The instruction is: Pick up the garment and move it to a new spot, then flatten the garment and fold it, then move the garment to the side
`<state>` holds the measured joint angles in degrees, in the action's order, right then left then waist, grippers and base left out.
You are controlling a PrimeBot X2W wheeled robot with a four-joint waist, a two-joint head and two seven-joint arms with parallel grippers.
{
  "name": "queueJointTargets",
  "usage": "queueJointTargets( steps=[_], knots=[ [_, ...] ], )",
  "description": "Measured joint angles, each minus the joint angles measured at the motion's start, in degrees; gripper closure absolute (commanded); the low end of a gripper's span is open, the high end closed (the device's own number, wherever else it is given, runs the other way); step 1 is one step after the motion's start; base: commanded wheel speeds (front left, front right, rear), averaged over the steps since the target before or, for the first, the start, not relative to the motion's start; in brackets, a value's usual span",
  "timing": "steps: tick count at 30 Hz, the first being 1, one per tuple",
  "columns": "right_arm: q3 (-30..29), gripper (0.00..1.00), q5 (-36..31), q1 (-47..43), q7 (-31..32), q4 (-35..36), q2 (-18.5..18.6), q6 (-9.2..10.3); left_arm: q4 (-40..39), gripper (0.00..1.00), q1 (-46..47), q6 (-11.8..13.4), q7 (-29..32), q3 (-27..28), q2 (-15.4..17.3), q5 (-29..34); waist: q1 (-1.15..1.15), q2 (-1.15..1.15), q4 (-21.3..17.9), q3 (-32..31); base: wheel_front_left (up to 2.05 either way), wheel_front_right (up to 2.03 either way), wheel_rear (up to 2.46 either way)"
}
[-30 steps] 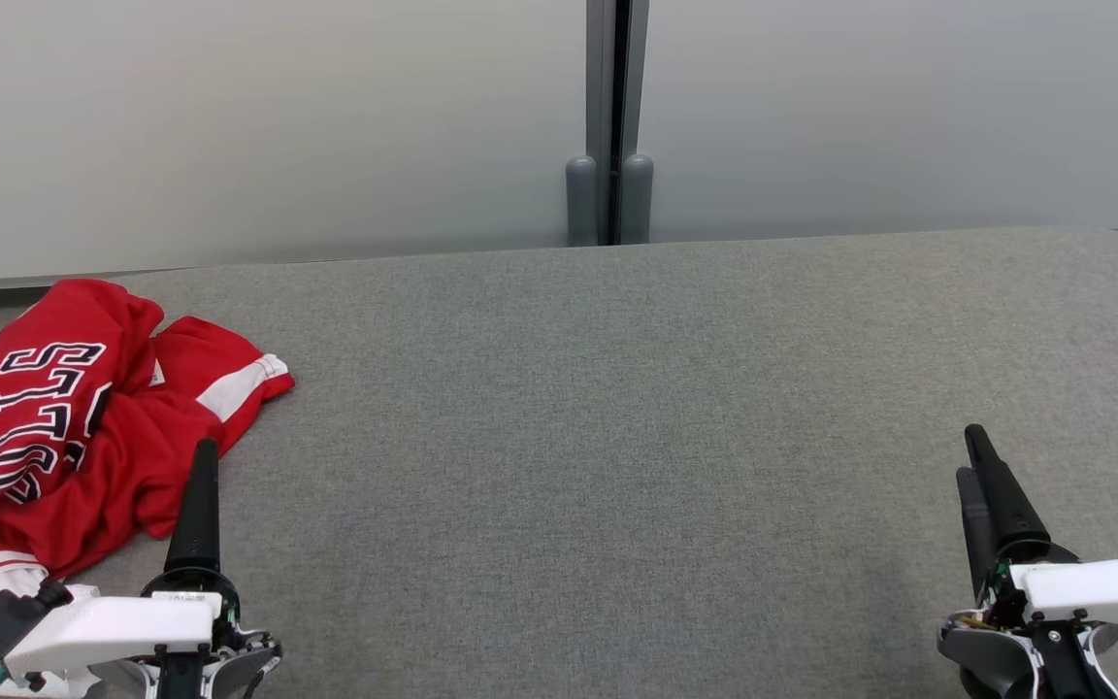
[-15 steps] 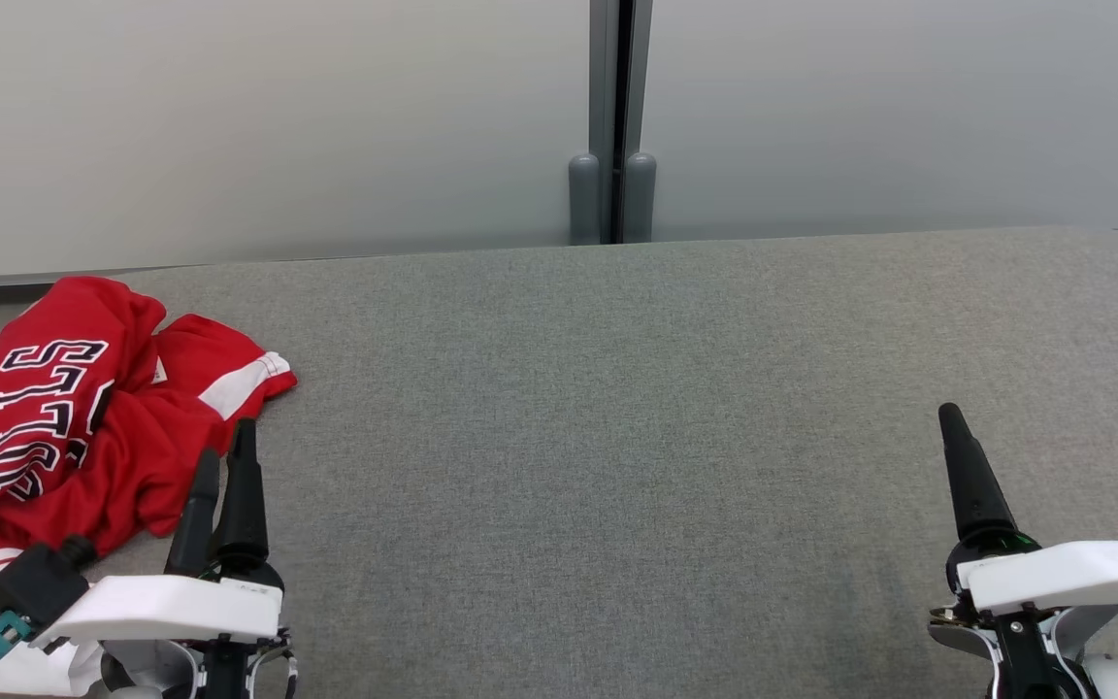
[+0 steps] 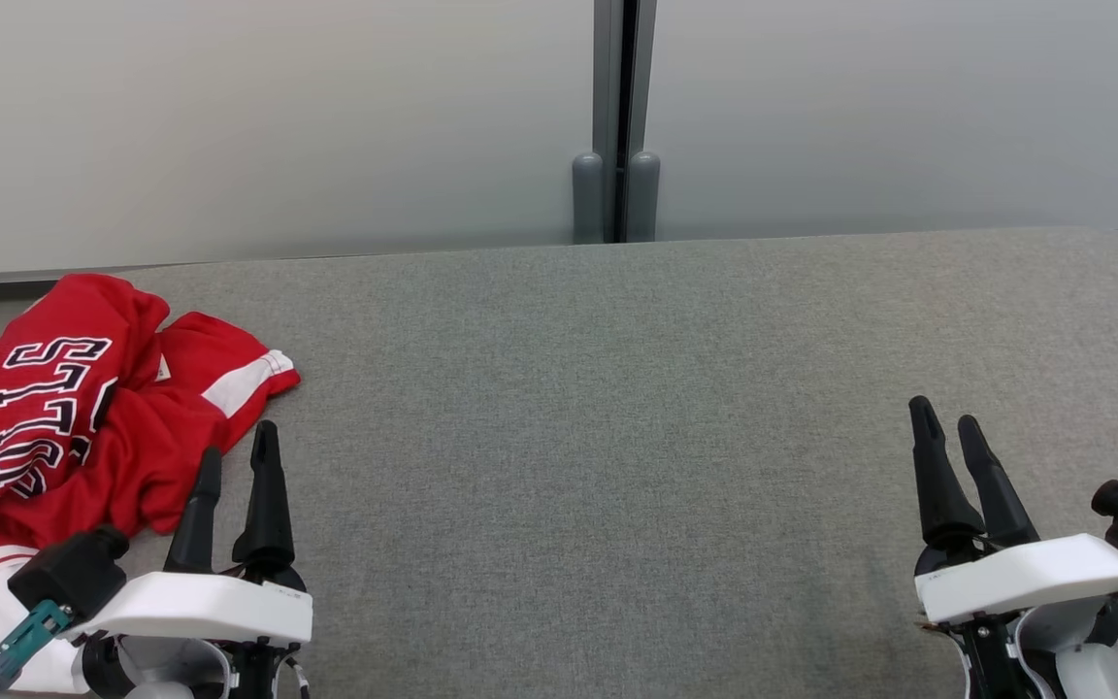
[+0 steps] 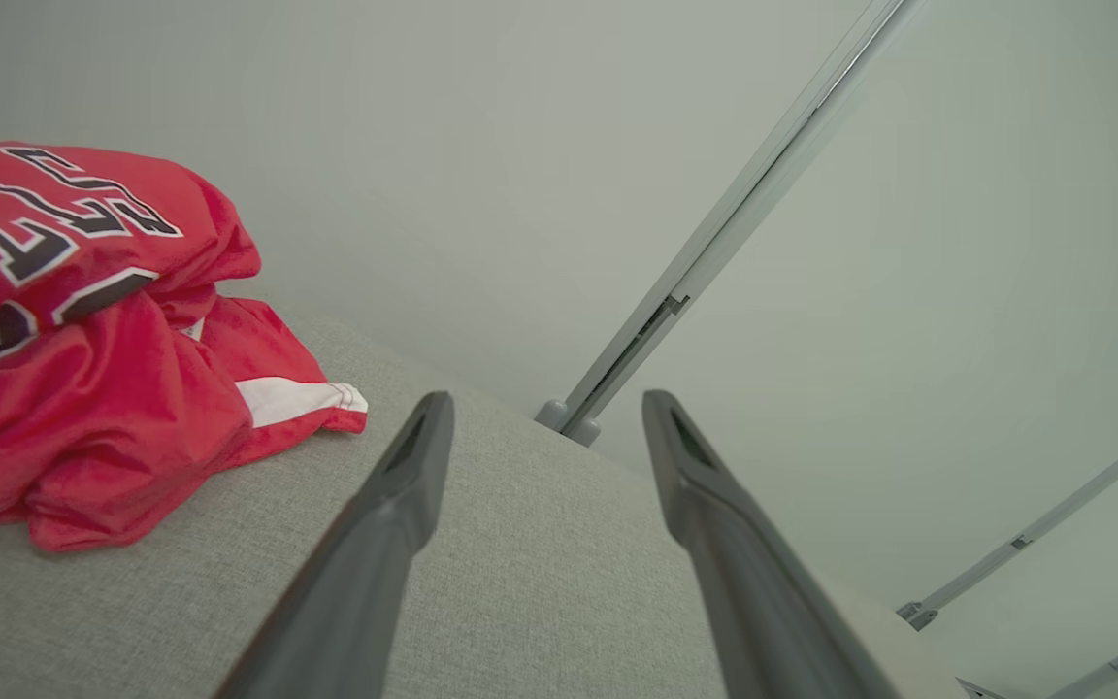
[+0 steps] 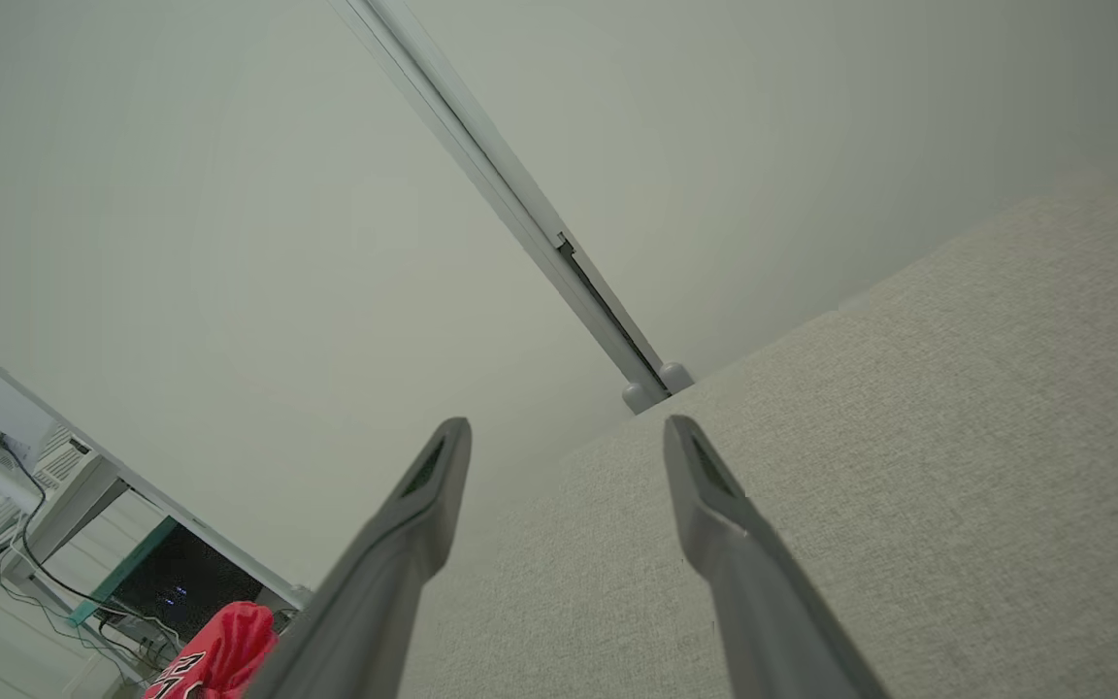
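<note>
Both the left gripper (image 3: 238, 442) and right gripper (image 3: 943, 413) are wide open and empty. The crumpled red cloth jersey (image 3: 74, 408) lies at the left edge of the grey fabric table (image 3: 617, 437); a clumsy pinch might push it off.

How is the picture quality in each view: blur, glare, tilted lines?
Head view: soft even light, sharp; lettering on the garment reads clearly. Left wrist view: fingers slightly soft, table tilted. Right wrist view: opposite tilt, pale wall, no glare.

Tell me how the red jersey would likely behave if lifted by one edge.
Probably floppy: the red jersey lies crumpled in soft folds, so it should drape and hang. Pushed across the grey fabric-covered table, it would likely bunch rather than slide whole.
</note>
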<state>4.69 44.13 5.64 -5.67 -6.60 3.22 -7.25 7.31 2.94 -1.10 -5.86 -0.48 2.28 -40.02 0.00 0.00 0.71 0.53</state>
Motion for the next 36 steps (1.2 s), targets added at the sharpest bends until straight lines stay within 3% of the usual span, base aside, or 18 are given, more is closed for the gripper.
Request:
queueJointTargets(
  steps=[19, 36],
  knots=[
    [1.0, 0.0, -15.6, 0.9, -3.0, -1.5, -0.4, -0.02, -0.7, 0.0, 0.0, 0.8, -3.0, -1.4, 0.1, 11.9, 0.0, 0.0, 0.5, 0.2, 0.0, 0.0, 0.0],
    [2.0, 0.0, -23.9, 1.5, -5.2, -1.9, -0.5, -0.08, -1.3, 0.0, 0.0, 1.5, -5.2, -2.4, 0.3, 20.0, 0.0, 0.0, 0.6, 0.5, 0.0, 0.0, 0.0]
  ],
)
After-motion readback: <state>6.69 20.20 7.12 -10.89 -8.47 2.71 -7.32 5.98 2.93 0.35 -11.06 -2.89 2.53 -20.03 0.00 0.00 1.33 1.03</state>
